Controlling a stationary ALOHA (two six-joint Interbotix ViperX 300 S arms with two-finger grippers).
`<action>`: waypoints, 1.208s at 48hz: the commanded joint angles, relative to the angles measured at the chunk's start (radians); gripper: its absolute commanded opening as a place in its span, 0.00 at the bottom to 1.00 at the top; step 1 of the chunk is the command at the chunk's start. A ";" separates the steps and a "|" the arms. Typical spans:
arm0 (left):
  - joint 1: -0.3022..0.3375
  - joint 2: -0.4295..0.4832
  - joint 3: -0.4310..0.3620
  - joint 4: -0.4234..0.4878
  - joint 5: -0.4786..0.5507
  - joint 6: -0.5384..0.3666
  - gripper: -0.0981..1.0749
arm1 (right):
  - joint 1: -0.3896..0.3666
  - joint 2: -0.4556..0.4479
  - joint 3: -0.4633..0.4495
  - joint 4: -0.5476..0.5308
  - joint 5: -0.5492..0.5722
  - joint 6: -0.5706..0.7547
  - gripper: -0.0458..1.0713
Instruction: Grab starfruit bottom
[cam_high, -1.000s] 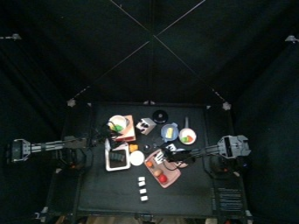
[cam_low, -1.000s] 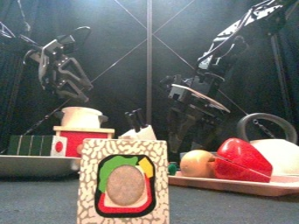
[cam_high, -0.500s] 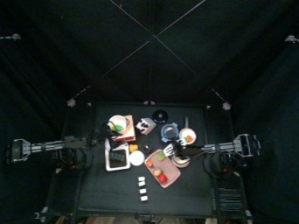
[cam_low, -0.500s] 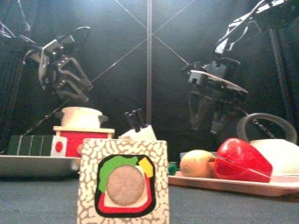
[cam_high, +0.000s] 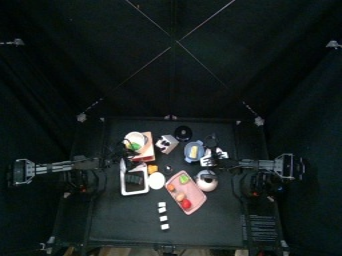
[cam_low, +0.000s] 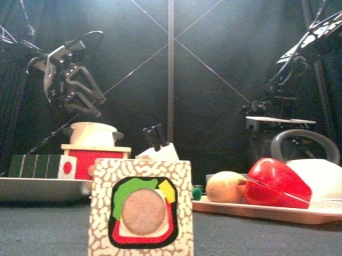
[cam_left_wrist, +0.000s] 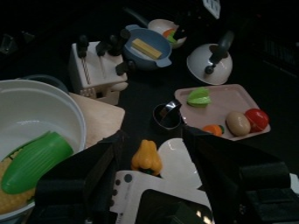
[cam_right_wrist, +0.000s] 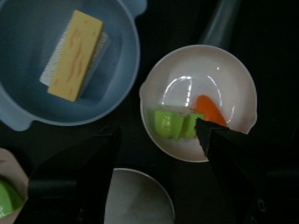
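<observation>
1. The starfruit piece (cam_right_wrist: 173, 122) – the ribbed green chunk, as I read it – lies in a white bowl (cam_right_wrist: 228, 74) on the right side of the table, in its far half. It touches an orange piece (cam_right_wrist: 207, 108) and sits just right of the blue pan (cam_right_wrist: 35, 96) with the yellow slab (cam_right_wrist: 76, 52).
2. It looks like a light, hard toy with a smooth skin, so I'd expect it to skid on the glossy bowl if nudged from one side. The ridges are the place to pinch. I'd close across the green body from above, clear of the orange piece and the rim.
3. The right gripper (cam_right_wrist: 158, 144) hangs over that bowl with its jaws spread wide and nothing between them. The green piece shows in the gap.
4. The left gripper (cam_left_wrist: 152, 175) waits over the left side, jaws also well apart and empty, above a white tray (cam_left_wrist: 187, 171).
5. The table (cam_high: 107, 215) is black, matte and crowded – a pink tray (cam_left_wrist: 222, 105) of toy food stands near the bowl, so there's little room to slide anything.
6. Black curtains (cam_high: 80, 60) close the pen all round. The lighting is dim, apart from a glare on the bowl.
</observation>
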 joint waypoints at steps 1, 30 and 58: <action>0.002 -0.002 -0.012 0.002 -0.008 0.000 0.86 | -0.020 -0.017 0.002 0.003 -0.012 0.002 0.91; 0.002 -0.002 -0.012 0.002 -0.009 0.000 0.85 | -0.069 0.017 0.040 0.026 -0.101 0.002 0.91; 0.003 -0.002 -0.012 0.002 -0.009 0.000 0.86 | -0.084 0.038 0.058 0.021 -0.137 0.002 0.90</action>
